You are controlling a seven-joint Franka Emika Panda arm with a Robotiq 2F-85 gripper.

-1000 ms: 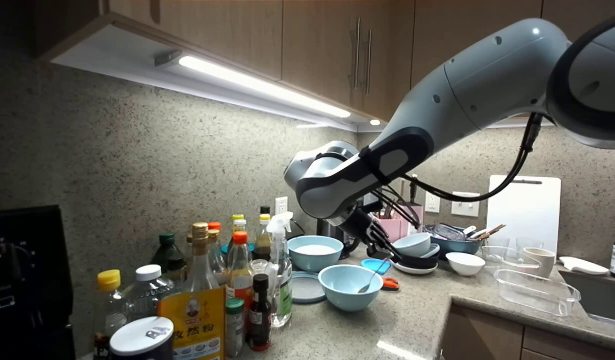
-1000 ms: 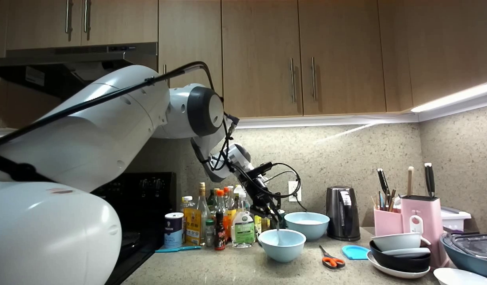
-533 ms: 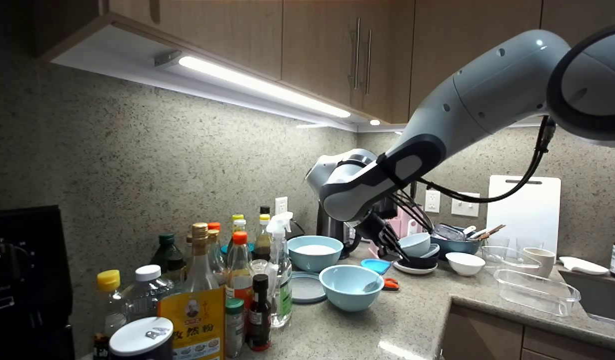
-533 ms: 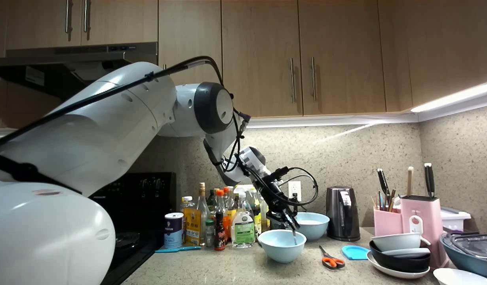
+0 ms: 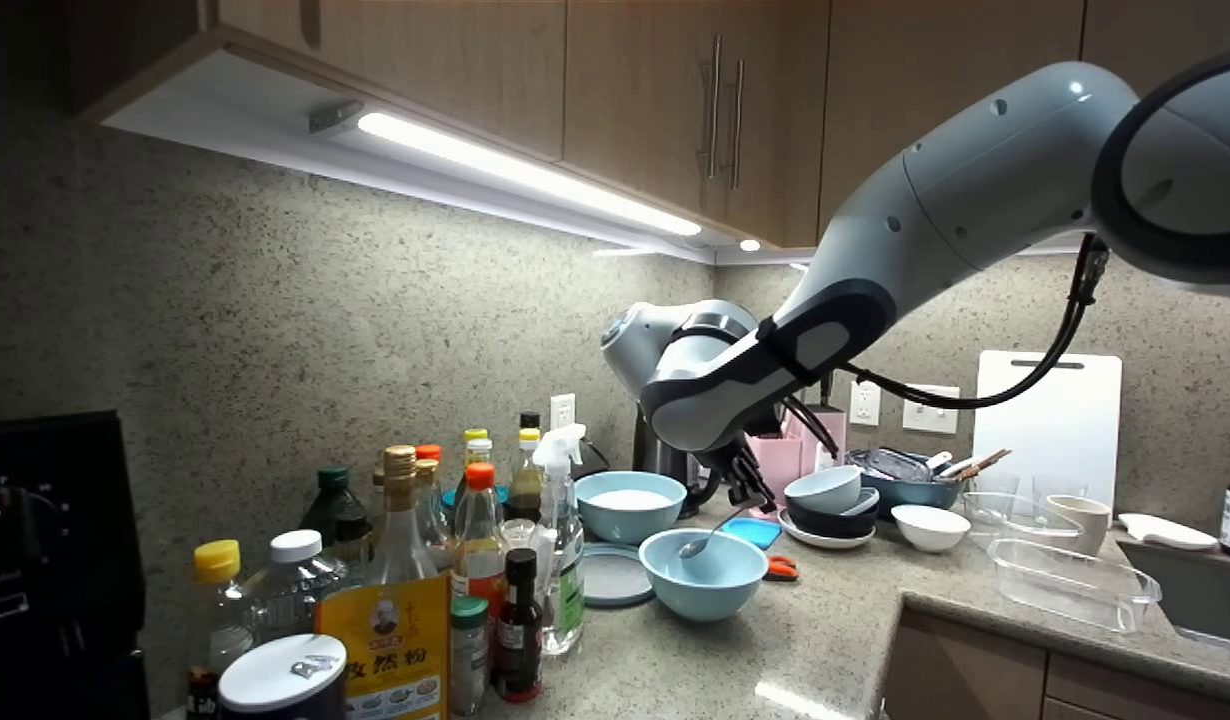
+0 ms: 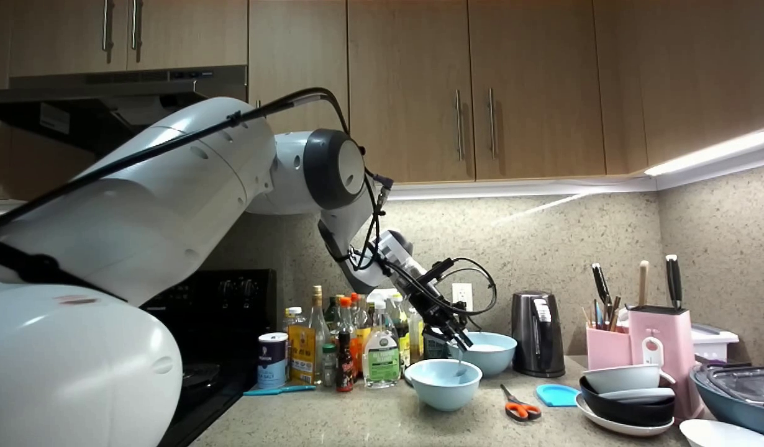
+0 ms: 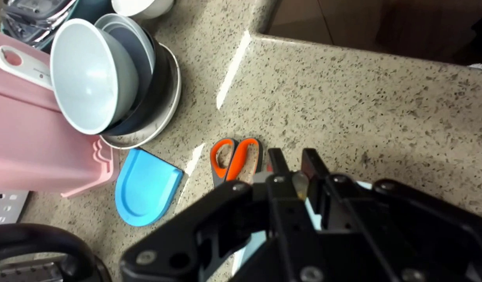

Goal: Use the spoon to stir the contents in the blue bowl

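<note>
The blue bowl (image 5: 703, 592) stands on the counter near the bottles; it also shows in an exterior view (image 6: 445, 386). My gripper (image 5: 759, 494) is above and just behind its rim and shows in an exterior view (image 6: 463, 341). It is shut on the handle of a metal spoon (image 5: 693, 548). The spoon slants down into the bowl, its head at the inner back side. In the wrist view, the rounded handle end of the spoon (image 7: 300, 184) sits between the fingers (image 7: 294, 158). The gripper hides most of the bowl there. I cannot make out the bowl's contents.
A second light-blue bowl (image 5: 630, 507) with whitish contents stands behind. Orange-handled scissors (image 6: 520, 410) and a bright blue piece (image 6: 557, 395) lie beside the bowl. Bottles (image 5: 480, 545), a kettle (image 6: 538, 335) and stacked bowls (image 6: 630, 397) stand around.
The arm moved right in an exterior view, then back slightly. The spoon head swept across the bowl from the near right side to the inner back side. The bowl stayed nearly in place.
</note>
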